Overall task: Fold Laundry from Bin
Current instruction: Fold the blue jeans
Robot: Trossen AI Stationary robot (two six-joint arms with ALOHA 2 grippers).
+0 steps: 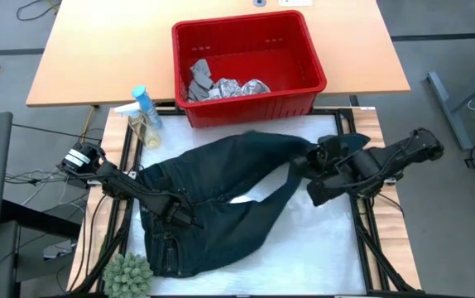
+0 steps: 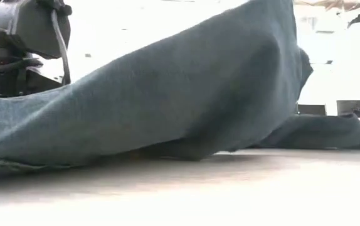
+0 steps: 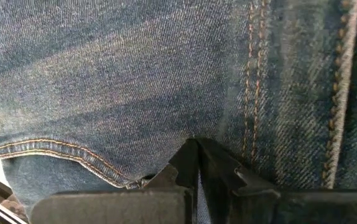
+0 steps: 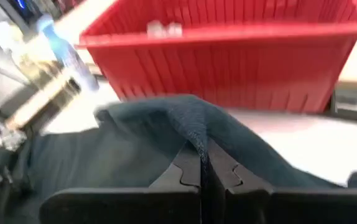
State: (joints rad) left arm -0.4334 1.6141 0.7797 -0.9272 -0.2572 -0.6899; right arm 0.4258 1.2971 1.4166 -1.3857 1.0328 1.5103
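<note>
Two grippers were at work on the trousers (image 1: pixel 221 194), which lay spread over the white mat in the middle of the desk (image 1: pixel 72 66), just in front of the red bin (image 1: pixel 304 50). From above, the left gripper (image 1: pixel 181 217) sat low on the trousers near the waist, and the right gripper (image 1: pixel 314 159) held a raised leg end over the mat's right half; grey and leaf-print cloths (image 1: pixel 221 85) remained in the bin, with spray bottles (image 1: pixel 142 116) beside it and a small plant (image 1: pixel 128 276) at the near edge. The low view showed what the overhead one could not: the trousers (image 2: pixel 186 94) lifted into a tall hump well clear of the desk on one side. The left wrist view showed that gripper (image 3: pixel 197 163) shut, pinching denim (image 3: pixel 116 81) close to a stitched pocket edge. The right wrist view showed its gripper (image 4: pixel 202 163) shut on a ridge of dark fabric (image 4: pixel 185 118), the bin (image 4: pixel 241 62) beyond. The step appeared to be the spreading flat of the trousers; the next move likely called for laying the lifted leg down beside the other while the left side stayed pinned.
</note>
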